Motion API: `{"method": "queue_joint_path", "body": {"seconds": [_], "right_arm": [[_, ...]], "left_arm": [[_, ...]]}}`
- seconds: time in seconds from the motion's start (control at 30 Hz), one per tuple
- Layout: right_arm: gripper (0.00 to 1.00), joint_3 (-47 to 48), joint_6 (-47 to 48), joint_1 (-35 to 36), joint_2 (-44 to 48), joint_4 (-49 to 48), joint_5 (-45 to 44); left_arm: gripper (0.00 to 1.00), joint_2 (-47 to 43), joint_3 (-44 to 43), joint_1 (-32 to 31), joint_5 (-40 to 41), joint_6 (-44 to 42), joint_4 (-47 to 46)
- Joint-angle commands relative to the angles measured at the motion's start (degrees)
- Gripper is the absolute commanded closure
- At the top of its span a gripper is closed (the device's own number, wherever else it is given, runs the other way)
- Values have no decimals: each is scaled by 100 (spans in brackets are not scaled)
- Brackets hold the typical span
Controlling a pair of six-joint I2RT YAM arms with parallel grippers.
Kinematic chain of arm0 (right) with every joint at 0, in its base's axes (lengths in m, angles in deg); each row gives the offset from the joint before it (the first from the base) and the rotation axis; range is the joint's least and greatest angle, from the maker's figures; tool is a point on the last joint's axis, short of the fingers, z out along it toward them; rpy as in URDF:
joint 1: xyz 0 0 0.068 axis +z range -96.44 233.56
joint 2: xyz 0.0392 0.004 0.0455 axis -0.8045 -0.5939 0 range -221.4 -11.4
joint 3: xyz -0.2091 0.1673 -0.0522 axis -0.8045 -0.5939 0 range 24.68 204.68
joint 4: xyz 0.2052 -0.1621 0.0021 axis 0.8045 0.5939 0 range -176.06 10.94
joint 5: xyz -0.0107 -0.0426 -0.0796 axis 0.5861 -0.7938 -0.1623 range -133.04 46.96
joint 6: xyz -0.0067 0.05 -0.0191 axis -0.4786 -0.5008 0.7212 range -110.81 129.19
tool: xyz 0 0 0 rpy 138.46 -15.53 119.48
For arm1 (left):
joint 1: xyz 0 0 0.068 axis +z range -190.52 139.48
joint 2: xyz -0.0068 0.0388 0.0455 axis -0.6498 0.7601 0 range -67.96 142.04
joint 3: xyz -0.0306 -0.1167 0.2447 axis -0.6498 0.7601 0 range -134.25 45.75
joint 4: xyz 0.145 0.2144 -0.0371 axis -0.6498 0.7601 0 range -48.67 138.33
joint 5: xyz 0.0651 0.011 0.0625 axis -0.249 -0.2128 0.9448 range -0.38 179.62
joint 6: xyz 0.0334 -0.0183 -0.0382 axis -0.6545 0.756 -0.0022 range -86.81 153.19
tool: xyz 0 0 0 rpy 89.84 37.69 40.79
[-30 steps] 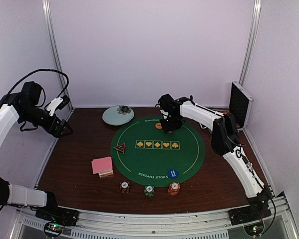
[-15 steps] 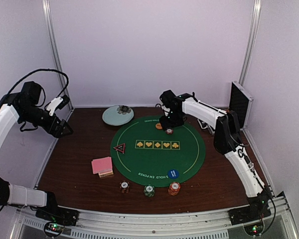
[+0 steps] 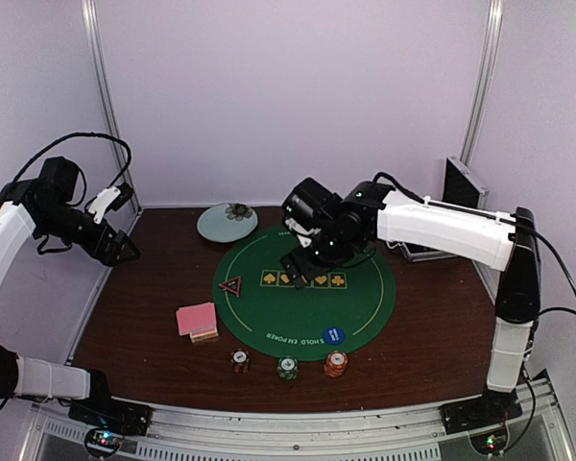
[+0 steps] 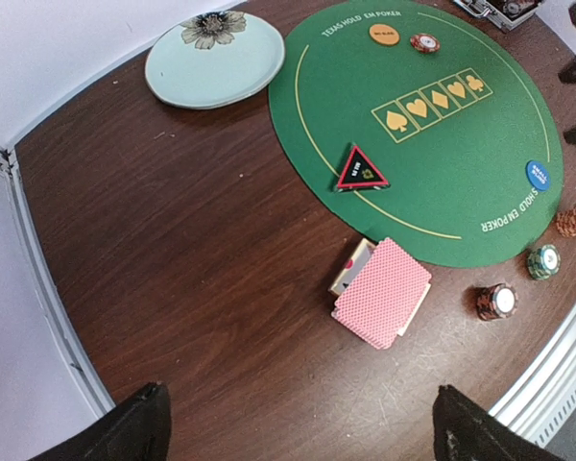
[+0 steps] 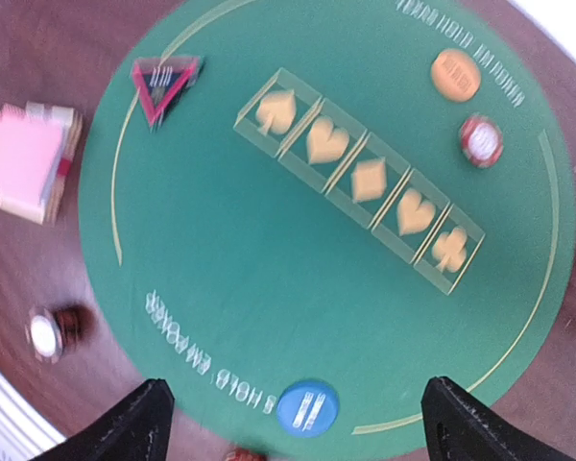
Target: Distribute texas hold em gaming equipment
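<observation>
pink cards (image 4: 382, 291): off mat (image 4: 432, 163) (messy) | triangle marker (image 4: 362, 169): on mat | chip stacks (image 4: 543, 261): near edge

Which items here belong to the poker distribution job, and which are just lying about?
Job:
pink-backed playing cards
red-black triangle marker
orange disc button
blue disc button
small round striped poker chips
silver-and-black metal case

Lying about:
pale blue-green round plate

Tabletop (image 4: 154, 250) reads as dark wood grain with a slight sheen; the round green mat (image 4: 461, 221) on it looks like matt felt cloth. Plate (image 4: 235, 72), upper left of the left wrist view, looks like smooth, glossy glazed ceramic. The pink-backed cards (image 4: 382, 291) look like coated paper with a fine print.
</observation>
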Motion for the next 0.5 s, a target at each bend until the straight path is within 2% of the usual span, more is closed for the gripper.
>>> {"method": "queue_joint_path", "body": {"seconds": [0.0, 0.23, 0.47], "right_arm": [[5, -896, -590, 347, 428, 514, -105], [1, -1956, -1059, 789, 882, 561, 301], [8, -2554, -1241, 868, 905, 68, 790]], "left_arm": [[2, -115, -201, 39, -5, -116, 61], [3, -97, -245, 39, -91, -81, 83], [2, -84, -271, 36, -59, -89, 103]]}}
